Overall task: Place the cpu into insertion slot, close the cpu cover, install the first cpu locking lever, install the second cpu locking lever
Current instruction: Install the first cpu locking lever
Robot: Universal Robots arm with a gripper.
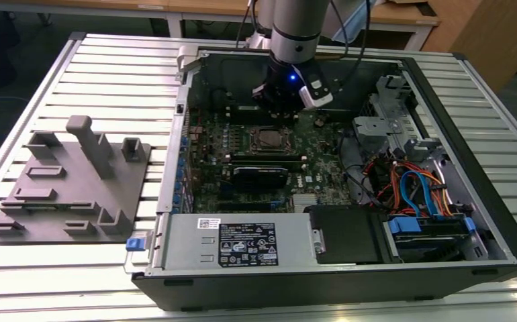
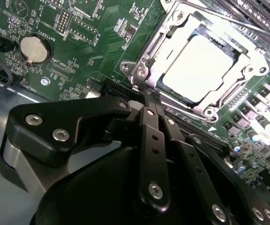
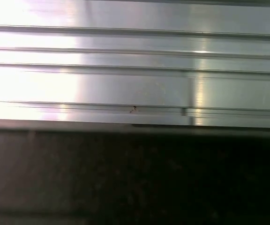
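CPU (image 2: 204,65) sits in the insertion slot (image 2: 247,55) under the closed cpu cover (image 2: 170,33), upper right; gripper (image 2: 144,91), fingers pressed together, touches its corner.

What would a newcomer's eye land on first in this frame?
The open computer case on the slatted metal table, with the arm's gripper lowered over its green circuit board. In the second wrist view, the bright silver cpu sits in the insertion slot, with the silvery cpu cover framing it.
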